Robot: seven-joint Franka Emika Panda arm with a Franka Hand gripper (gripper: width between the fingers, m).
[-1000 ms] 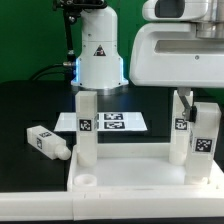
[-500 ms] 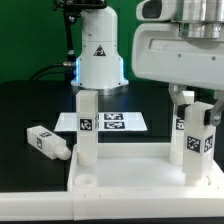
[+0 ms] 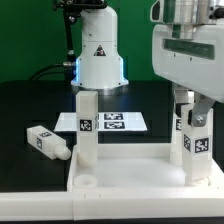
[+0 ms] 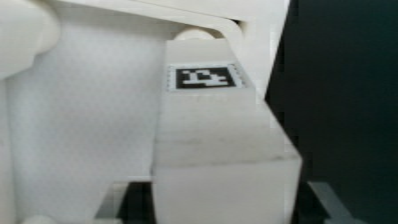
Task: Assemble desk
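Observation:
The white desk panel [image 3: 120,180] lies at the front. One leg [image 3: 86,125] stands upright on its left corner. Another leg [image 3: 180,128] stands at the right, farther back. My gripper [image 3: 196,112] is shut on a third leg [image 3: 198,148] and holds it nearly upright over the panel's near right corner, its lower end at the panel. In the wrist view this leg [image 4: 217,130] with its tag fills the space between my dark fingers [image 4: 317,202]. A fourth leg [image 3: 46,142] lies loose on the table at the exterior view's left.
The marker board [image 3: 112,122] lies flat behind the panel. The robot base [image 3: 100,50] stands at the back, with cables beside it. The table top is black.
My gripper has moved toward the exterior view's left with the leg in it. The leg now stands straighter at the panel's right corner.

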